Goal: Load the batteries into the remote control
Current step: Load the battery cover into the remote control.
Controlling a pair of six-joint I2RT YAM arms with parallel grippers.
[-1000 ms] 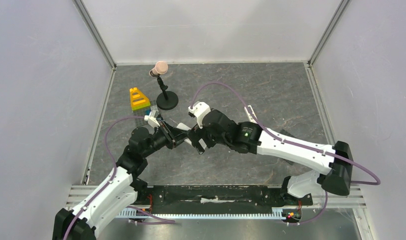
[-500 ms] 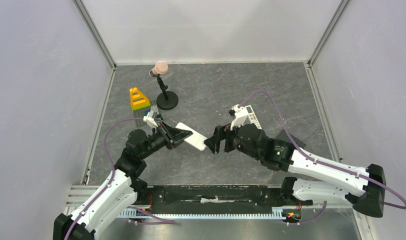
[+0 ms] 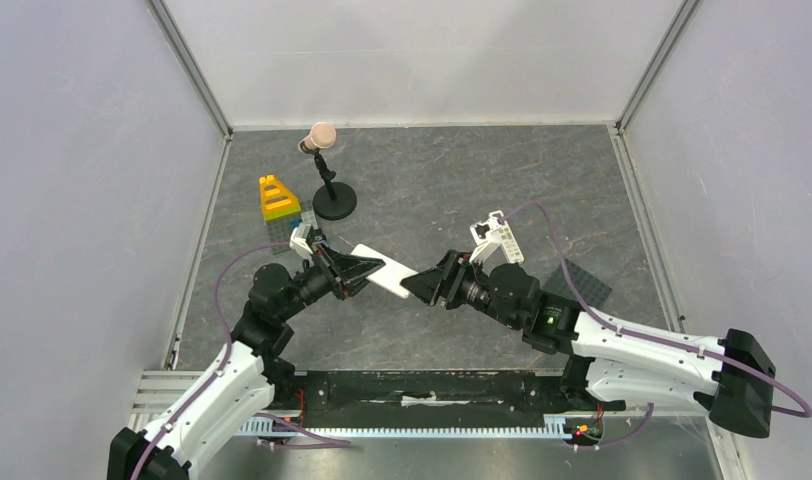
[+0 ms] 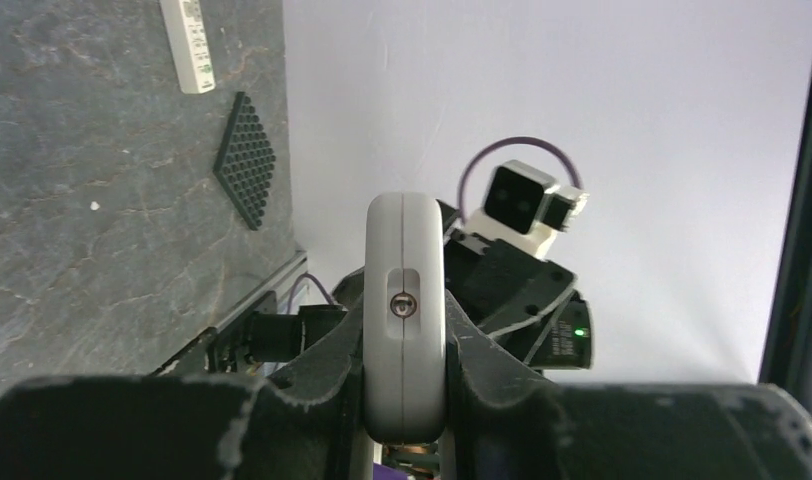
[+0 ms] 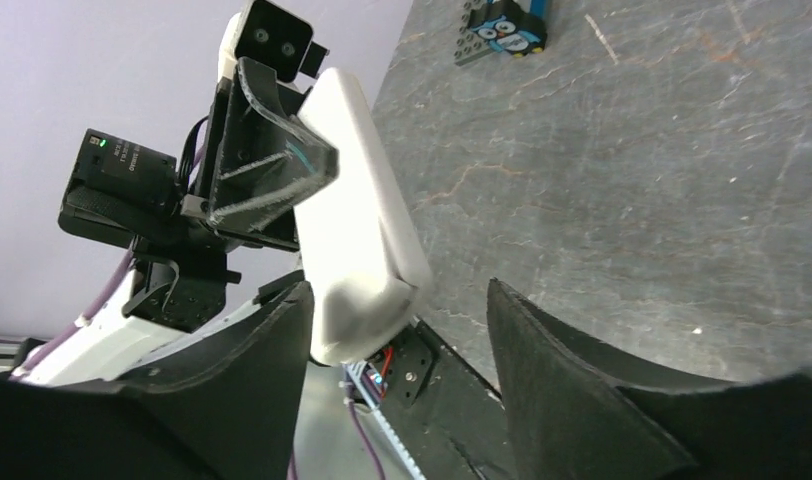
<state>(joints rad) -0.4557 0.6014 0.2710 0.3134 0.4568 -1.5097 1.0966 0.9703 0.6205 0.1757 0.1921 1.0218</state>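
Left claw (image 3: 370, 268) is clamped on one end of the white remote control (image 3: 390, 274), and the right claw (image 3: 416, 285) sits right at the other end, though I can't tell from up here if it's gripping. Also on the counter (image 3: 432, 180): a second white remote (image 3: 510, 245), a black stud plate (image 3: 585, 285), a mic stand (image 3: 334, 203) and some stacked toy bricks (image 3: 277, 198).
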